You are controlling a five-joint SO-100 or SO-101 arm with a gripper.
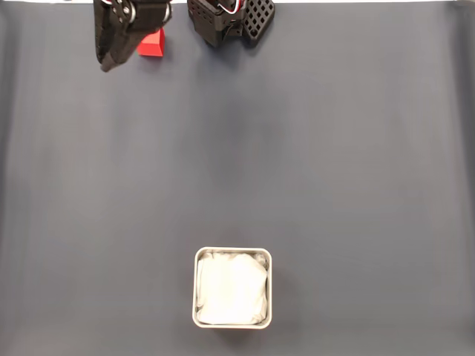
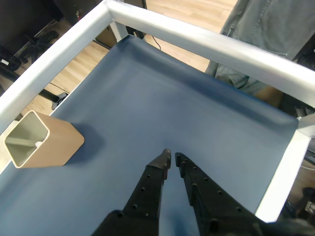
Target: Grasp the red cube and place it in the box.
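Note:
In the fixed view the red cube [image 1: 154, 44] rests on the dark mat at the far top left, its left side covered by my gripper [image 1: 110, 62]. The gripper's black body hangs over the cube and its tips point down and left, just past it. The box [image 1: 232, 252], pale-rimmed with a white papery lining, stands at the bottom centre, far from both. In the wrist view my gripper [image 2: 172, 158] rises from the bottom edge. Its two black fingers almost meet, with only bare mat between them. There the box [image 2: 58, 145] appears at the left with tan sides.
The arm's black base [image 1: 230, 21] sits at the top centre of the fixed view. A white metal frame [image 2: 211, 45] borders the blue-grey mat [image 2: 162, 103]. A person's grey trouser legs [image 2: 268, 27] stand beyond the far rail. Wooden floor lies outside the frame.

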